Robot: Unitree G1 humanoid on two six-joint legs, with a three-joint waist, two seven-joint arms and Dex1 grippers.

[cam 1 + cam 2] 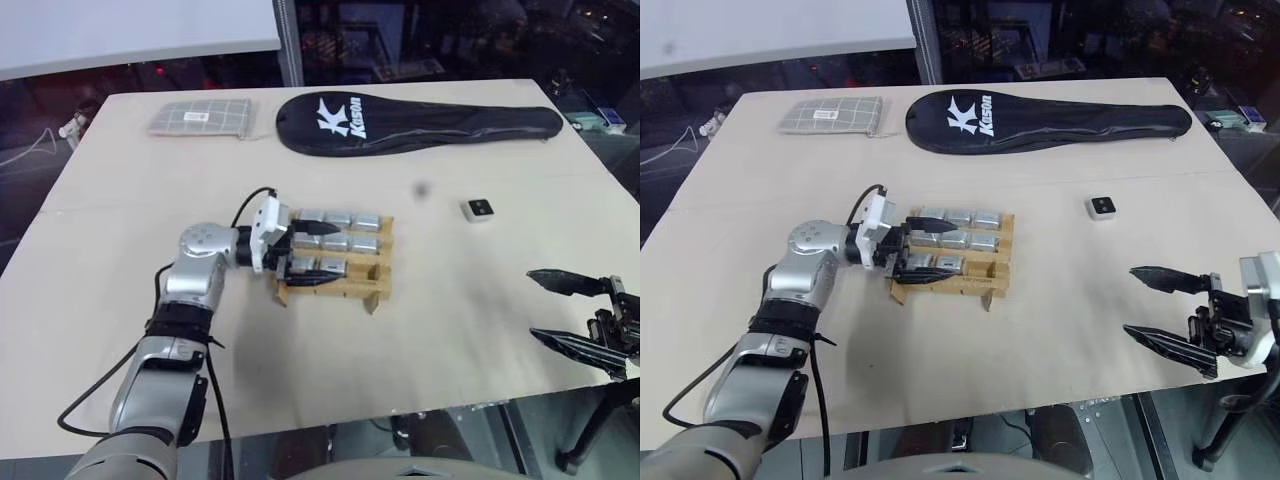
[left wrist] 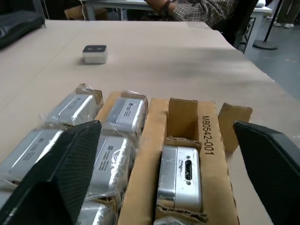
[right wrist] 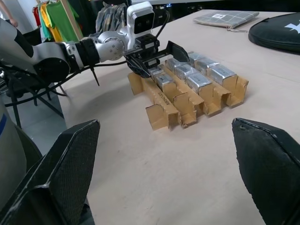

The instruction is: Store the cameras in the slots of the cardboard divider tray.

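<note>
Near the middle of the tabletop, the left hand (image 1: pixel 312 255) straddles the cardboard divider tray (image 1: pixel 375 288) with fingers spread, gripping nothing, so backing out could snag and drag the tray or tip the cameras (image 1: pixel 340 243), while one camera (image 1: pixel 477 209) lies loose toward the right edge.

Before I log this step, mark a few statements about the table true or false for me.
1. The left claw is open at the cardboard divider tray. True.
2. One white camera lies loose on the table. True.
3. The right claw holds a camera. False: it is open and empty.
4. Every tray slot is filled. False: the nearest row has an empty slot.
5. The black racket cover lies on the tray. False: it lies apart, farther back.
</note>
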